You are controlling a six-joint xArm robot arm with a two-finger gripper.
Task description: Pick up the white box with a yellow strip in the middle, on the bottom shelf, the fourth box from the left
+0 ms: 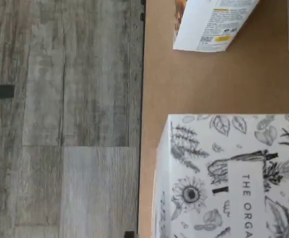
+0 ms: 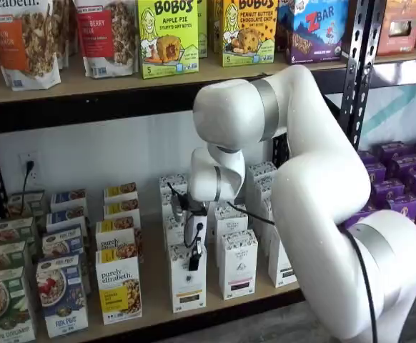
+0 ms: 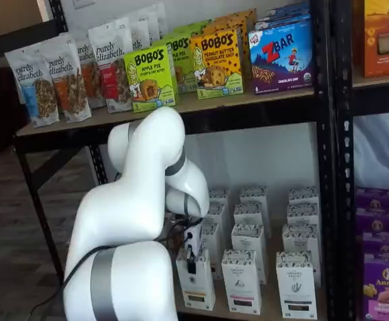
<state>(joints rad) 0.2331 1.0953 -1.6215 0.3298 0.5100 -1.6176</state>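
On the left of the tan wooden bottom shelf (image 2: 154, 286), with its black metal front rail, stand glossy printed cereal cartons (image 2: 61, 293) and the "purely elizabeth" boxes with yellow labels (image 2: 119, 286), all smooth card with sharp corners. Just right of them stands the tall slim white box (image 2: 188, 282), matte card, with a dark speckled leaf pattern round its top and a yellow band low on its front; it is at the front of its row and also shows in a shelf view (image 3: 196, 281). The gripper (image 2: 194, 254), white-bodied with black fingers, hangs right at this box's top front; in both shelf views the fingers are seen too narrowly to judge, but the claw stands wide open and does not yet have hold of the carton. The step in hand looks like the grasp itself. The next move probably calls for a firm closure on the narrow sides, then a straight lift clear of the neighbouring white carton with a dark band (image 2: 238, 264) to the right. The wrist view shows the leaf-printed box top (image 1: 229, 173) close beneath, on bare tan board.
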